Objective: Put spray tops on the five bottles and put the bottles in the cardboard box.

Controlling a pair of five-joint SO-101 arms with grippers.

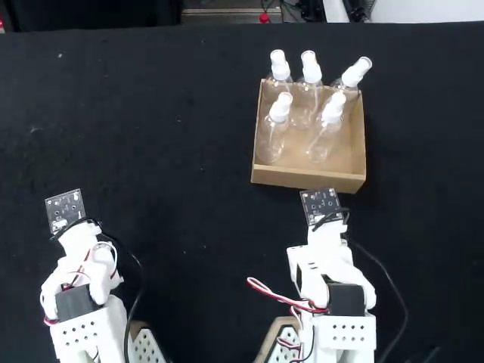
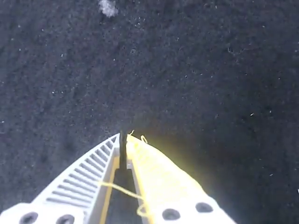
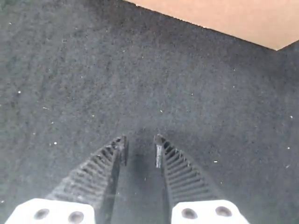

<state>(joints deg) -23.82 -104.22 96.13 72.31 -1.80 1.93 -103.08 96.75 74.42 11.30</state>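
The cardboard box stands at the back right of the black table. Inside it stand several clear bottles, each with a white spray top; one at the back right corner leans outward. My left arm is drawn back at the front left, its gripper shut on nothing over bare cloth. My right arm sits just in front of the box. Its gripper is open by a narrow gap with nothing between the fingers, and the box wall lies ahead of it.
Black cloth covers the whole table, with wide free room left of the box. A small white speck lies on the cloth ahead of the left gripper. Cables trail near the right arm's base.
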